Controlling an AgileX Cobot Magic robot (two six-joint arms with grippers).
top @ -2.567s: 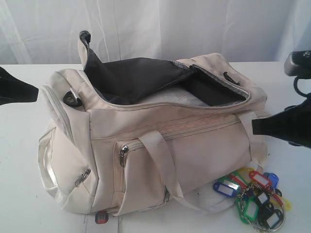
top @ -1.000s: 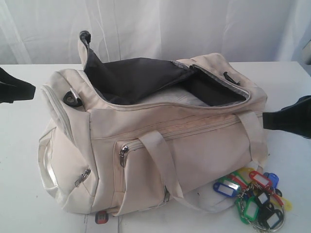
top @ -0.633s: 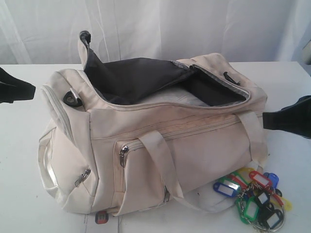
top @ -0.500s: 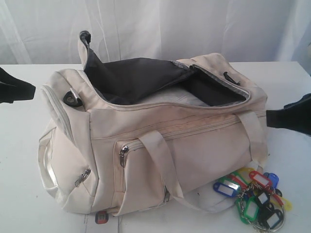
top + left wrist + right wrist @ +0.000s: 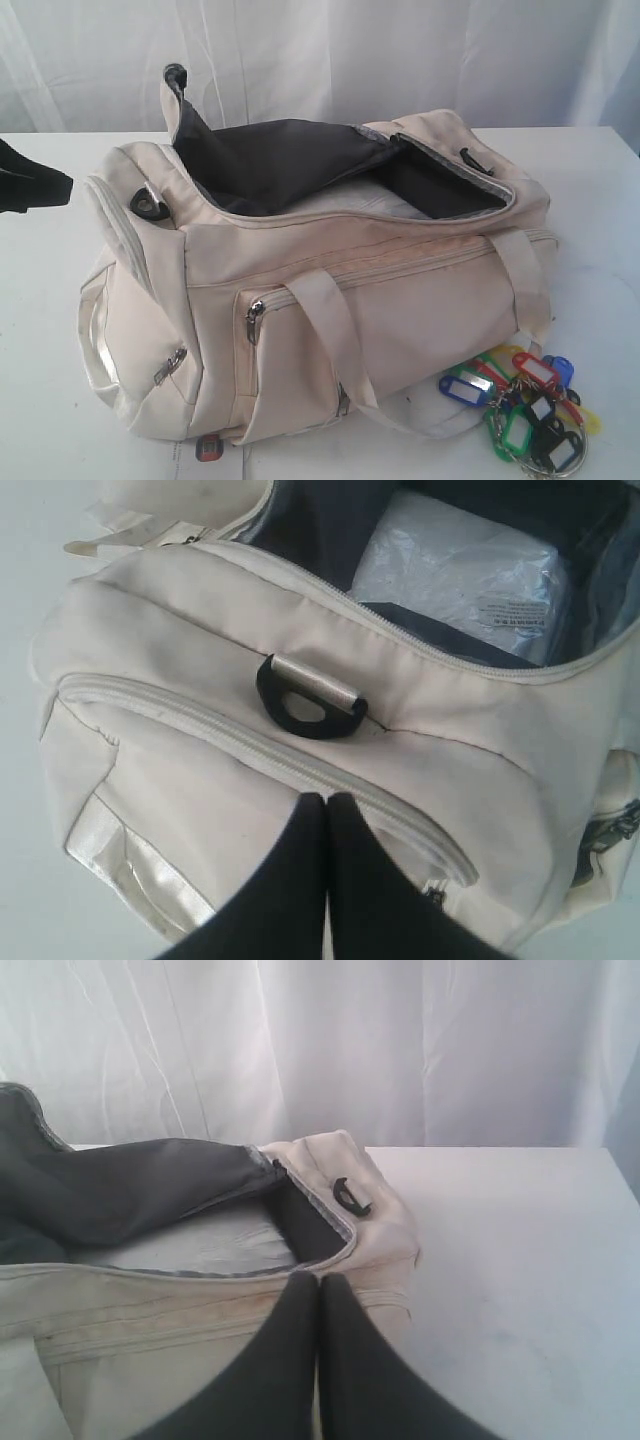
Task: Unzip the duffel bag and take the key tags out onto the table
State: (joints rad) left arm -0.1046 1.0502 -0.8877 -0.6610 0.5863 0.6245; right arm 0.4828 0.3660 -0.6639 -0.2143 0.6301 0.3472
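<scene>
Drew right gripper (image 5: 320, 1280) back out of the exterior view; kept left gripper (image 5: 66, 187) in place. Saw both pairs of fingers pressed together, holding nothing. Found duffel bag (image 5: 350, 300) unzipped just ahead of both fingertips, and key tags (image 5: 520, 400) lying on table (image 5: 600, 200) beside bag, well apart from left fingers
</scene>
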